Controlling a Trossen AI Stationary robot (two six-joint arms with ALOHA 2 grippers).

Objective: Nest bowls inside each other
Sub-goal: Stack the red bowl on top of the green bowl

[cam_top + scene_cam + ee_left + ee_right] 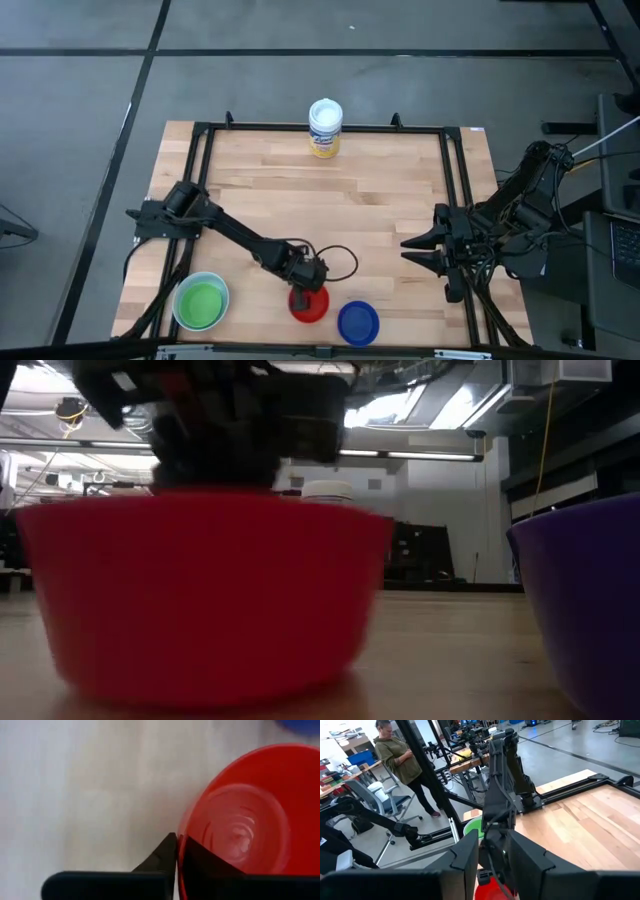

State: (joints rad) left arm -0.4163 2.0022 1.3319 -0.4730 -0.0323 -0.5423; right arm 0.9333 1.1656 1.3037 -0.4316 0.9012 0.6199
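A red bowl (309,305) stands on its base near the table's front edge, and my left gripper (307,286) is shut on its rim. To its right a dark blue bowl (358,322) rests on the table. At the front left a green bowl (201,303) sits nested inside a white bowl (186,287). My right gripper (408,251) hangs open above the table's right side, holding nothing. In the low view the red bowl (200,600) fills the foreground under my left gripper (240,440). My left gripper holds the red bowl's rim at its far side (179,851), with one finger (162,857) outside the wall and one (205,865) inside. The fingers come steeply from above, slanting from the far left. The bowl stands upright with its base on the table.
A white canister with a yellow label (325,128) stands at the table's far edge. A black frame (452,170) runs around the wooden top. A person (400,757) stands in the room beyond the table. Bare wood lies between the bowls and the canister.
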